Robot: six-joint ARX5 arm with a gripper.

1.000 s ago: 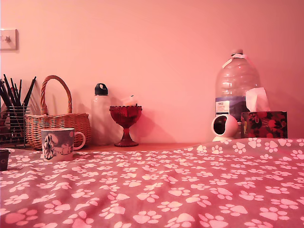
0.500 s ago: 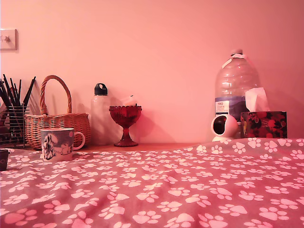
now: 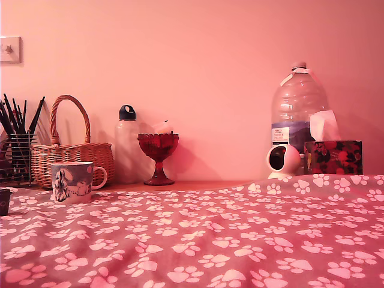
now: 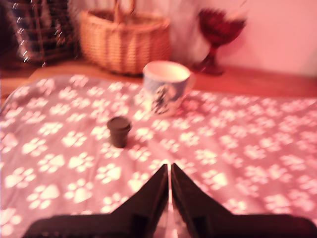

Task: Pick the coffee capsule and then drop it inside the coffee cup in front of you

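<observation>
Coffee capsule (image 4: 119,131): upright on paw-print cloth (image 4: 237,148), near coffee cup (image 4: 166,87). Hand (image 4: 170,171): fingers together, empty, short of capsule. Exterior view unchanged; pick not begun.

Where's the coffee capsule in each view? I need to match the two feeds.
Exterior view: the coffee capsule is a dark stub cut off at the picture's left edge, on the paw-print cloth, left of the coffee cup.
Wrist view: the capsule stands upright on the cloth, apart from the cup, ahead of the gripper.
Shared landmark: the wicker basket behind the cup.
</observation>
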